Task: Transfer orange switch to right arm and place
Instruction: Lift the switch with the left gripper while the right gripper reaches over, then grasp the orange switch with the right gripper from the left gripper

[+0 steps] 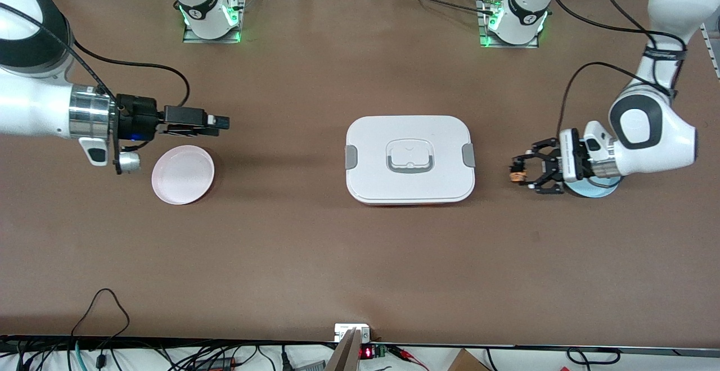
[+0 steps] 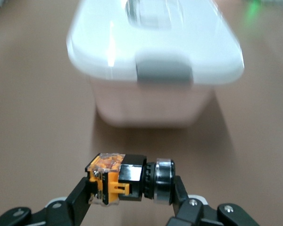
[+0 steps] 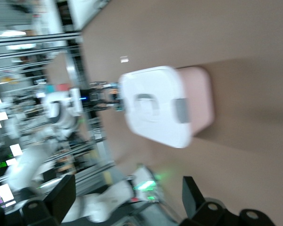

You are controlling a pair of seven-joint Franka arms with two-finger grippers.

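One brown counter (image 1: 360,258) carries two arms, two plates, one box and one switch.

At the right arm's end, the right arm (image 1: 34,101) reaches in level above the counter. Its gripper (image 1: 224,122) hangs over bare counter just beside the one pink plate (image 1: 183,174), with its slim jaws spread wide and nothing between them; the right wrist view shows both fingers (image 3: 61,195) well apart with only air in the gap.

In the middle sits one white box (image 1: 410,159) with a lid, one grey handle on top and two grey clips, one on each short side.

Toward the left arm's end, the left gripper (image 1: 517,171) is held over the counter between the box and one blue plate (image 1: 593,189), which lies mostly under the wrist. Its jaws are closed on the one orange switch (image 2: 129,179), pinching it at both ends: the orange part against one finger (image 2: 80,197), the black and silver end against the other. The switch lies level, clear of the counter, pointing its side at the box.
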